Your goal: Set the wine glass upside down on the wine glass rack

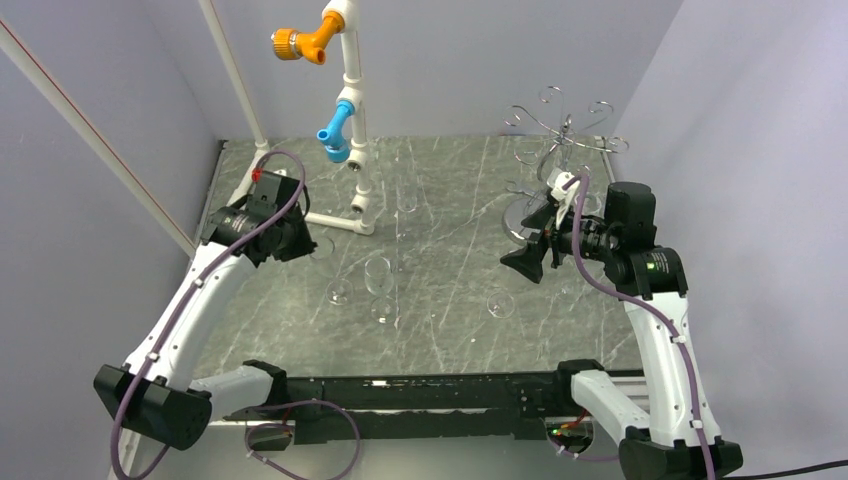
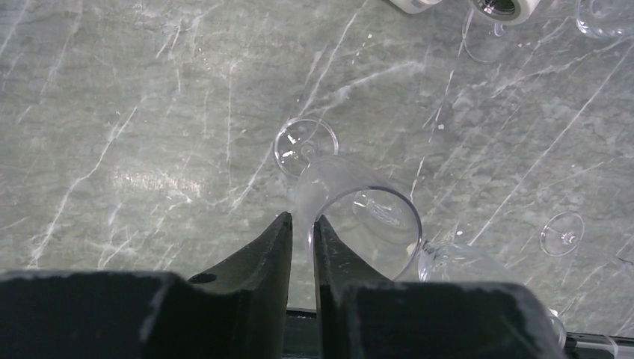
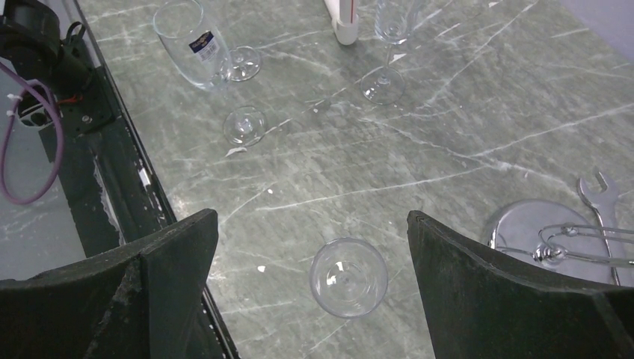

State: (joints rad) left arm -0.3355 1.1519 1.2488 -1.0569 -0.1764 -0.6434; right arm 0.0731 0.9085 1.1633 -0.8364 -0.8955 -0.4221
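- Left wrist: left gripper (image 2: 301, 222) nearly closed, pinching the rim wall of the wine glass (image 2: 366, 213); mouth toward the camera, foot toward the table (image 2: 112, 112).
- Right wrist: right gripper (image 3: 310, 224) spread wide, holding nothing, above another glass (image 3: 348, 277).
- Top external: wine glass rack (image 1: 565, 140) upright at the table's far right, well apart from the wine glass.

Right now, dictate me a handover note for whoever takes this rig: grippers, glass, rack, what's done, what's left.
Left gripper: fingers nearly shut astride the rim of a wine glass; firm grip unclear.
Right gripper: open, empty, over another glass.
Wine glass rack: far right of the table, no glass visibly hanging.
Done: nothing placed.
Left: lift the glass, invert it, hang it on the rack.
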